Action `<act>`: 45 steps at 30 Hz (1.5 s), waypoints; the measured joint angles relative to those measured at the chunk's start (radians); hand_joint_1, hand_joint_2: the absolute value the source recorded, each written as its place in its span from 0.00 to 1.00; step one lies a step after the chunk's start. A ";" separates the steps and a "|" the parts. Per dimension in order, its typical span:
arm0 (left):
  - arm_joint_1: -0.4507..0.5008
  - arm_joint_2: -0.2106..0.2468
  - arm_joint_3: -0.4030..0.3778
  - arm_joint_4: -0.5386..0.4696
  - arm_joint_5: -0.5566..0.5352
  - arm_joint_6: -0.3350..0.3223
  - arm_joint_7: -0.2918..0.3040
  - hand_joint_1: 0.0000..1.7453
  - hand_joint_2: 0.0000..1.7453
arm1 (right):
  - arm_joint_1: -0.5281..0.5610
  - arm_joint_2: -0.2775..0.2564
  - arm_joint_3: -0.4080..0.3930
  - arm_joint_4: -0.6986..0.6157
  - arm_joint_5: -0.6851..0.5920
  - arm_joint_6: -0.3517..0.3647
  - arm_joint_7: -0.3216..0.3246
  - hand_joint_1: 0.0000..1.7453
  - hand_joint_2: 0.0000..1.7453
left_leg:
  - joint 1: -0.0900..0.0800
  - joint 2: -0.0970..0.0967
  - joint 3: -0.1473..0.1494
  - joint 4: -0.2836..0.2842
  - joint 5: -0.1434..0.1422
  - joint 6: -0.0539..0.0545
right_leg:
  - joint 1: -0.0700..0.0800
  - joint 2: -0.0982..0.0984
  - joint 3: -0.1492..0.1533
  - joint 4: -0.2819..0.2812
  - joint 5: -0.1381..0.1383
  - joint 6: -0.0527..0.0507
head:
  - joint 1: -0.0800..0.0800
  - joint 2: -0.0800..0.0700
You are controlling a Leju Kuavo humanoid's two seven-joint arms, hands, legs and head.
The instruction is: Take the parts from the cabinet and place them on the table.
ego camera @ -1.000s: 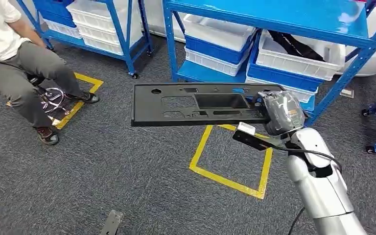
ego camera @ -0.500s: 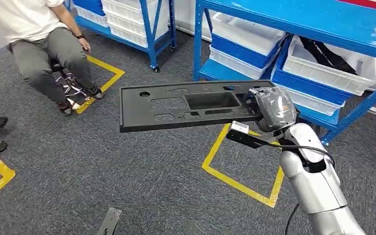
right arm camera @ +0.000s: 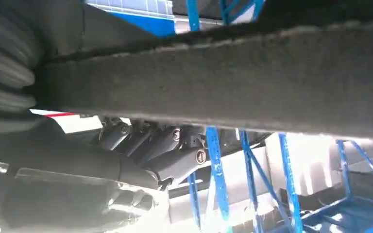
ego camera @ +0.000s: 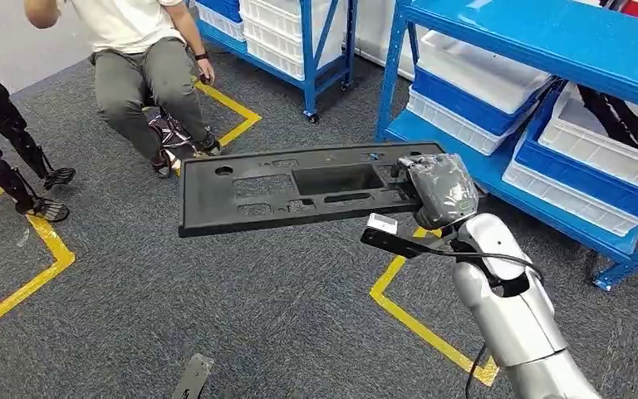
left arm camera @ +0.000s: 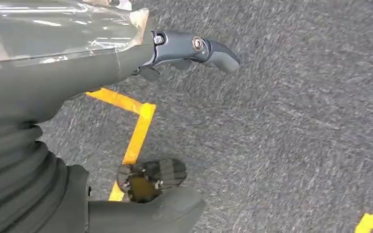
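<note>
Head view: right hand [ego camera: 436, 189] clamped on one end of a long black plastic panel [ego camera: 299, 187], carried roughly level out in front of the body and across the grey carpet floor [ego camera: 216, 316], well clear of the blue rack [ego camera: 540, 50] with its white and blue bins [ego camera: 598, 150]. Right wrist view: fingers [right arm camera: 170, 145] curled under the panel's edge [right arm camera: 223, 77]. Left wrist view: left hand [left arm camera: 126, 53] hanging over the carpet and a yellow floor line [left arm camera: 136, 131], fingers apart, holding nothing.

Judged to be the carrying step: part already out of the cabinet, counter not yet visible, so placing still to come. Next move likely calls for continued turning and walking toward the counter while keeping the long panel level and its free end away from the seated person [ego camera: 145, 66].

Against the earlier frames: whole scene slid rightward, so camera turned left; rack now farther right, person nearer the middle; panel and grip unchanged relative to the arm.
</note>
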 joint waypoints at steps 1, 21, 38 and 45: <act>-0.003 0.001 0.000 0.000 0.005 0.003 0.002 0.00 1.00 | 0.004 0.003 0.002 -0.002 0.001 0.000 0.001 0.99 1.00 | 0.006 0.036 -0.031 0.066 -0.038 -0.009 | 0.002 -0.010 0.002 -0.001 -0.002 -0.004 | -0.014 0.000; -0.004 0.004 0.006 0.000 0.008 0.005 0.013 0.00 1.00 | 0.048 0.000 0.045 -0.001 0.064 -0.044 -0.007 0.99 1.00 | 0.007 0.012 0.036 -0.038 0.012 0.029 | 0.019 -0.007 -0.144 0.293 -0.120 0.043 | 0.002 0.000; 0.004 0.011 0.016 0.000 0.002 0.008 0.013 0.00 1.00 | 0.031 0.039 0.064 0.013 0.084 -0.060 -0.007 0.99 1.00 | 0.044 0.091 -0.070 0.110 -0.014 -0.048 | 0.012 -0.074 0.016 -0.024 -0.003 -0.009 | -0.005 0.000; 0.007 0.013 0.023 0.000 -0.004 0.007 0.013 0.00 1.00 | 0.036 0.043 0.066 0.012 0.093 -0.072 0.002 0.99 1.00 | 0.029 0.110 0.017 -0.050 0.033 0.001 | 0.024 -0.120 0.027 -0.018 -0.037 0.042 | 0.001 0.000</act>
